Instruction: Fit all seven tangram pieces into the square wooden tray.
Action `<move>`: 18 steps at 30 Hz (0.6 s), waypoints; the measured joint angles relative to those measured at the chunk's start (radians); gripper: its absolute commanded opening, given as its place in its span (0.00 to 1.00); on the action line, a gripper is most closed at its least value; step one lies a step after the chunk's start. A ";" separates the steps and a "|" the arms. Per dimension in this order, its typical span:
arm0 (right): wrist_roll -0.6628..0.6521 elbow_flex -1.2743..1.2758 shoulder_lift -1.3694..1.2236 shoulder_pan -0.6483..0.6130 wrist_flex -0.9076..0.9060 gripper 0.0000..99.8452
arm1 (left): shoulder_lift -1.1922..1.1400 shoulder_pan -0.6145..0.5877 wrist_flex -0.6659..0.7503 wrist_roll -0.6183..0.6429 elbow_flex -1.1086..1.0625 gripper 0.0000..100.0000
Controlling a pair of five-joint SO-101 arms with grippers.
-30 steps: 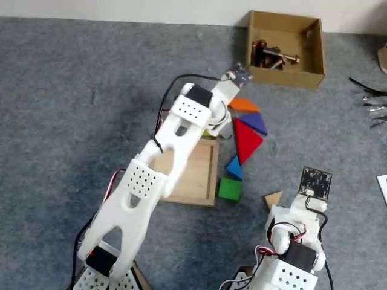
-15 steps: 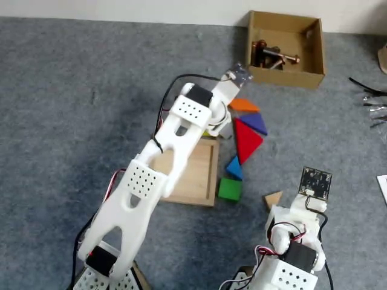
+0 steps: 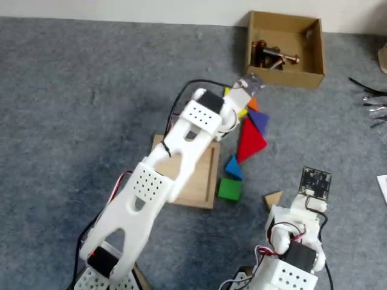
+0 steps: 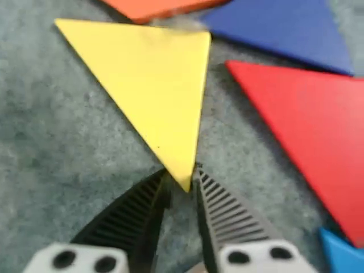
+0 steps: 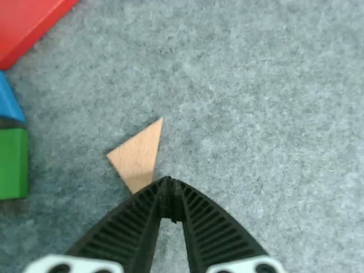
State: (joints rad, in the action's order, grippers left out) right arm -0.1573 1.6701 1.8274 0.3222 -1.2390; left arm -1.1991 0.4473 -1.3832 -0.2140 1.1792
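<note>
My left gripper point(image 4: 183, 183) is shut on one corner of the yellow triangle point(image 4: 153, 79), which lies flat on the carpet beside the orange piece point(image 4: 153, 7), the dark blue piece point(image 4: 284, 28) and the big red triangle point(image 4: 307, 131). From above, this gripper point(image 3: 242, 101) sits beyond the far right corner of the square wooden tray point(image 3: 199, 181). A small blue triangle point(image 3: 234, 167) and a green square point(image 3: 229, 189) lie along the tray's right side. My right gripper point(image 5: 169, 196) is shut and empty, its tips just short of the plain wooden triangle point(image 5: 138, 156).
A cardboard box point(image 3: 284, 66) holding metal parts stands at the back right, close behind the pieces. Cables point(image 3: 369, 96) lie at the right edge. The left arm point(image 3: 175, 157) hangs over much of the tray. Grey carpet stretches open to the left.
The left arm has shifted slightly to the right, taking the yellow triangle with it. The orange, dark blue and red pieces were nudged to the right. The right arm stayed put.
</note>
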 measured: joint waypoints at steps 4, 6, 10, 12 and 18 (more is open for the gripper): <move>0.000 0.000 0.000 0.000 0.000 0.01 | 0.000 0.000 0.000 0.000 0.000 0.07; 0.000 0.000 0.000 0.000 0.000 0.01 | 0.000 0.000 -0.002 0.000 0.000 0.07; 0.000 0.000 0.000 0.000 0.000 0.01 | -0.003 0.000 -0.017 0.000 0.028 0.07; 0.000 0.000 0.000 0.000 0.000 0.01 | -0.009 0.000 -0.052 0.000 0.074 0.07; 0.003 0.000 0.000 0.000 0.000 0.01 | -0.032 -0.008 -0.267 -0.003 0.331 0.07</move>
State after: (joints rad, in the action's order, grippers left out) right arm -0.1542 1.6701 1.8274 0.3222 -1.2390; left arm -1.2313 0.4396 -1.6502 -0.2171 1.5106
